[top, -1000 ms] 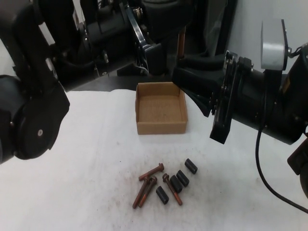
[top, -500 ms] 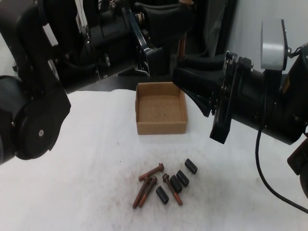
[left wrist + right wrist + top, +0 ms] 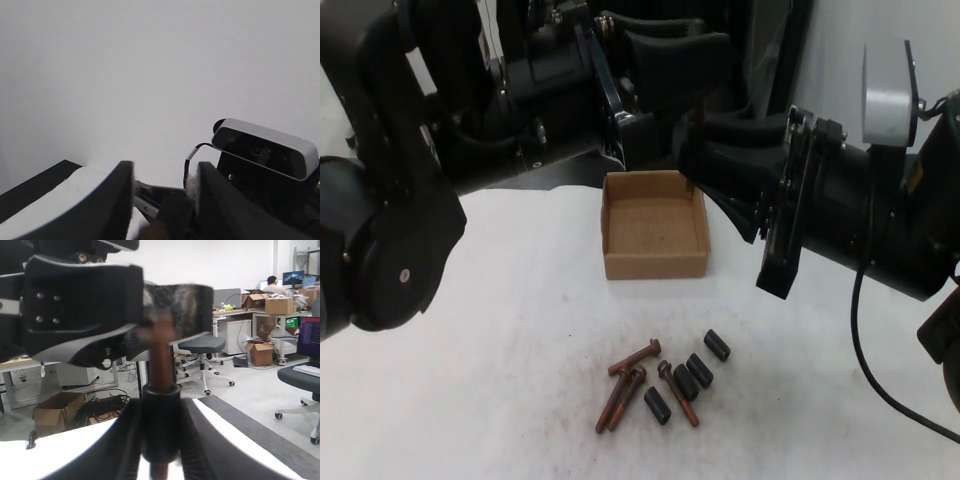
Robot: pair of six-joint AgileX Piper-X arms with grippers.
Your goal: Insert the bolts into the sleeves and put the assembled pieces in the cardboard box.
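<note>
Bolt (image 3: 161, 347) stands upright through the black sleeve (image 3: 161, 412) that my right gripper (image 3: 160, 445) clamps, raised beyond the far rim of the cardboard box (image 3: 655, 266), while my left gripper (image 3: 165, 197) has its fingers apart around the bolt's upper end.

The right hand (image 3: 161, 412) clamps a black sleeve (image 3: 161, 427) between its fingers (image 3: 125, 445). A copper bolt (image 3: 161, 352) stands out of the sleeve's far end, its tip blurred against the left hand (image 3: 150, 315) just beyond. Under the right hand lies the white surface (image 3: 70, 455). Far past both hands are office chairs (image 3: 200, 347), cardboard boxes (image 3: 52, 410) and desks (image 3: 240, 315).
</note>
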